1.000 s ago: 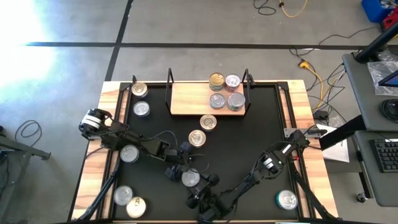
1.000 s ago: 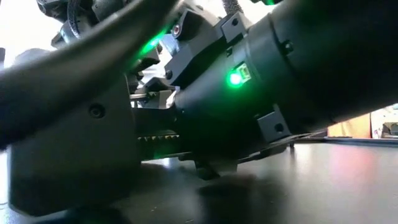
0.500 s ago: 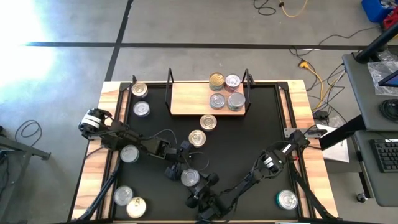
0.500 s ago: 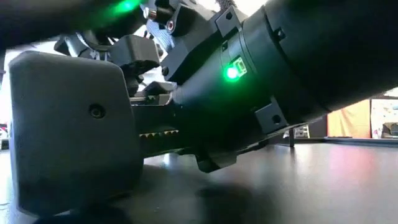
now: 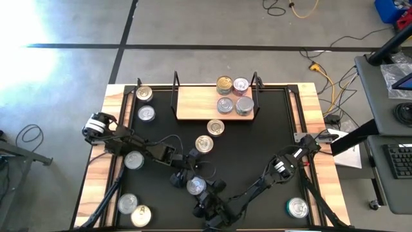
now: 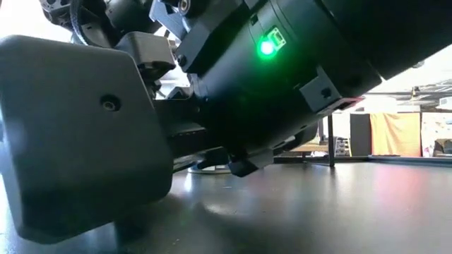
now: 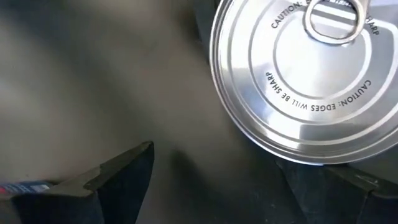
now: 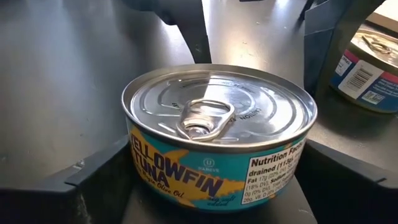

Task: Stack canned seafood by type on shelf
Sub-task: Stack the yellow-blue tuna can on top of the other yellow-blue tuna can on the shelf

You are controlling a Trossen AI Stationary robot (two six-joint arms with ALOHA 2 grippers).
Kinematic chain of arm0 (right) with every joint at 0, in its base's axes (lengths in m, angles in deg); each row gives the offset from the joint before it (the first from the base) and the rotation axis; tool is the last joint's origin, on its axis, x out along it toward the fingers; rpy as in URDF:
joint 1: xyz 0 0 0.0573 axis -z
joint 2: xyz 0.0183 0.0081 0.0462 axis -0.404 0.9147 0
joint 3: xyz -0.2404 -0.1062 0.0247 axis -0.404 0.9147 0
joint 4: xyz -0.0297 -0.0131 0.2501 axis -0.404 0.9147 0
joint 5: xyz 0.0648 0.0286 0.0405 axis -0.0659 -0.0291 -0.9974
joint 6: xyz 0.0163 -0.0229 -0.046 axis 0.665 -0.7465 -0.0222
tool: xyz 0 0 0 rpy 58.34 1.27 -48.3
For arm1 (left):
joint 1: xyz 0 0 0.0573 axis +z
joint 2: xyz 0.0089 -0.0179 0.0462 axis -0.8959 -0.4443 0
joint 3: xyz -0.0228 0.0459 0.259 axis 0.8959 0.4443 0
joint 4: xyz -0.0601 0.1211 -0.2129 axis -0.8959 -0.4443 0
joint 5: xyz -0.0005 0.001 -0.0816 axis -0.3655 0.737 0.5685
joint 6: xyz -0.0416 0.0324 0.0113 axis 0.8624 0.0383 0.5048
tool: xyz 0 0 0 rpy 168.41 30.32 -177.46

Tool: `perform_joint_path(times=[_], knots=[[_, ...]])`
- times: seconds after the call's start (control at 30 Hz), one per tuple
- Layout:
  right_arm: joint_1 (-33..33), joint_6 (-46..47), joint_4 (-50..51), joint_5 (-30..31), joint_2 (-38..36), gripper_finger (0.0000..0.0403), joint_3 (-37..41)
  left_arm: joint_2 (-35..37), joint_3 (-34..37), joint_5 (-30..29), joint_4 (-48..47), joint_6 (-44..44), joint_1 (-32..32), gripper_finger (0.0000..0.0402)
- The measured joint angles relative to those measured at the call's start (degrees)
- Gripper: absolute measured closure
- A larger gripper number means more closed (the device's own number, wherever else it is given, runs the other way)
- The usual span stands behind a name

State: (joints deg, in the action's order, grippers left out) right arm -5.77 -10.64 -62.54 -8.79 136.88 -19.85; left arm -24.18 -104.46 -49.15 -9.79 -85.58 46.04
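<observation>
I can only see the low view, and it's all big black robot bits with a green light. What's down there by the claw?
Observer: A tuna tin with a teal label and a silver lid sits right in front of the right claw.
Operator: Is the other claw close too?
Observer: Yes. The left claw is open, right beside that same tin.
Operator: Are there any tins on the shelf?
Observer: Four tins, bunched at the right end of the shelf.
</observation>
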Motion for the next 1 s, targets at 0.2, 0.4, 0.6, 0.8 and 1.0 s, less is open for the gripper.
perform_joint_path(times=[0.2, 0.4, 0.6, 0.8, 1.0], knots=[[0.1, 4.9, 3.9, -1.8, -0.1, 0.0026, -0.4, 2.3, 0.1, -1.7, -0.9, 3.2, 1.4, 0.0064], [1.2, 5.8, 6.8, -2.8, -1.0, 0.0036, -0.4, 10.3, 3.7, -4.9, -5.1, 5.4, 6.7, 0.0064], [1.8, 2.8, 11.7, -3.9, -5.1, 0.0038, -0.4, 22.8, 9.7, -6.5, -5.4, 8.4, 10.0, 0.0064], [4.8, -1.4, 17.0, -5.5, -11.1, 0.0039, -0.3, 32.2, 11.2, -12.1, -6.1, 11.6, 10.8, 0.0064], [7.9, -10.8, 22.3, -8.9, -18.4, 0.004, 0.1, 37.9, 11.3, -4.2, -6.2, 19.1, 18.4, 0.0064]])
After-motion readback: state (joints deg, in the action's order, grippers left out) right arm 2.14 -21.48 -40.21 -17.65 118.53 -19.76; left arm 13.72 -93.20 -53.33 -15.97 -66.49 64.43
